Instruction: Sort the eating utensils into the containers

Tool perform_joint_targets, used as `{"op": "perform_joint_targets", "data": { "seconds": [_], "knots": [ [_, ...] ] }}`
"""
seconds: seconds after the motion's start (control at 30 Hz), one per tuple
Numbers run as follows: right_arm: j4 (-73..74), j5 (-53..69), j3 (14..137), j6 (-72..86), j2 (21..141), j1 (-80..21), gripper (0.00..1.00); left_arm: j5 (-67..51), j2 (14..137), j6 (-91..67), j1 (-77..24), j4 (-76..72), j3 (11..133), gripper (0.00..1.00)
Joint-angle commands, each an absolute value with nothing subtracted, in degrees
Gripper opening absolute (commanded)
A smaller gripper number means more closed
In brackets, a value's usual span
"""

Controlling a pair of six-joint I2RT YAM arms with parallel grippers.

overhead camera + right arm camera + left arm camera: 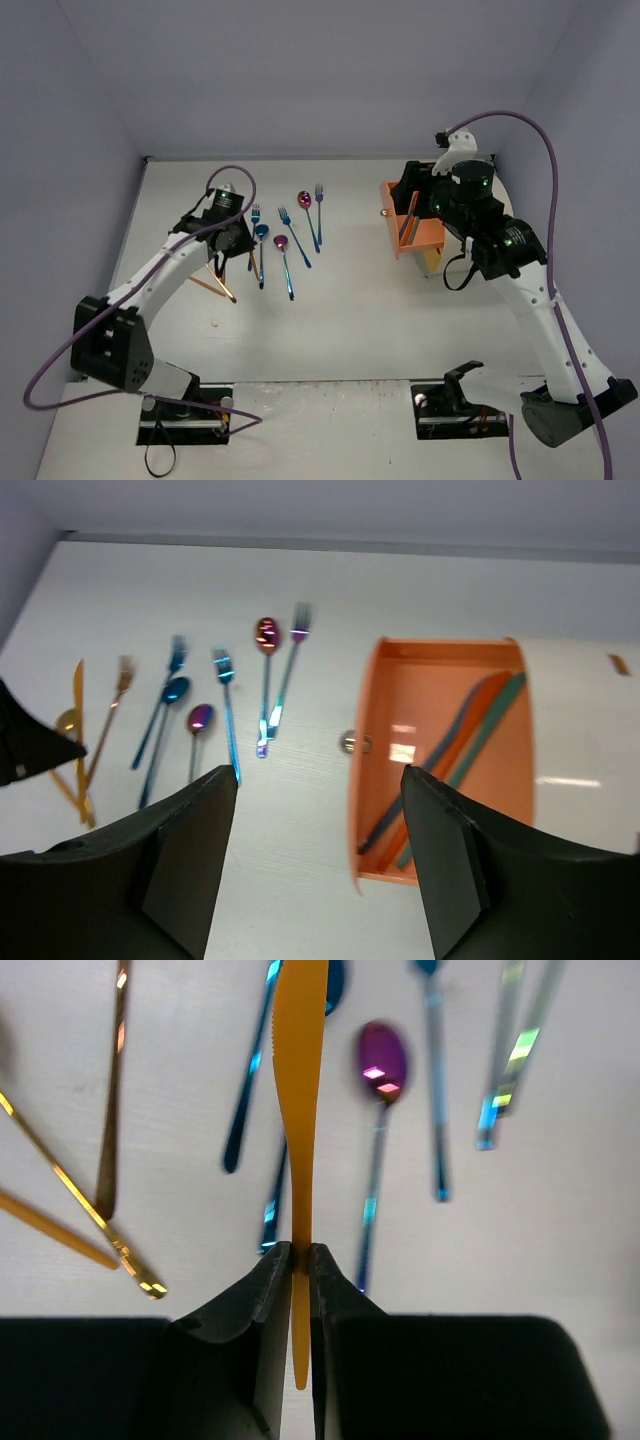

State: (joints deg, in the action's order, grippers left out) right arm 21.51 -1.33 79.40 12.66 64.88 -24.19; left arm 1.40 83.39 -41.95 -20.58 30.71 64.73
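Note:
My left gripper (301,1260) is shut on the handle of a gold-orange knife (300,1080) and holds it above the table; it also shows in the top view (232,238). Several blue and magenta forks and spoons (285,235) lie in a row to its right, among them a magenta spoon (383,1060). Gold utensils (85,1200) lie to its left. My right gripper (318,880) is open and empty above the knob (350,743) of an open orange drawer (425,680). The drawer holds three long utensils (450,760).
The drawer (427,238) stands at the right of the table, partly under my right arm (500,240). Its white cabinet is mostly hidden behind that arm. Grey walls close the table at the back and sides.

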Motion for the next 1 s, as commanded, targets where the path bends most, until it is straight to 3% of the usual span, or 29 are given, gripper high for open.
{"op": "perform_joint_targets", "data": {
  "seconds": [0.0,0.23,0.47,0.97],
  "knots": [
    [16.9,7.7,83.3,12.1,68.2,-31.7,0.65,-4.9,74.5,-47.5,-20.9,25.8,70.6,0.0],
    [9.5,7.0,83.8,15.5,73.3,-41.7,0.65,-14.3,72.4,-58.6,-21.2,19.8,73.6,0.0],
    [7.5,1.7,86.5,14.7,79.6,-49.4,0.63,-14.7,71.4,-65.1,-24.2,16.5,74.7,0.0],
    [6.5,-11.3,87.8,16.1,85.9,-54.5,0.46,-15.7,68.8,-68.2,-26.7,14.8,73.7,0.0]
  ]
}}
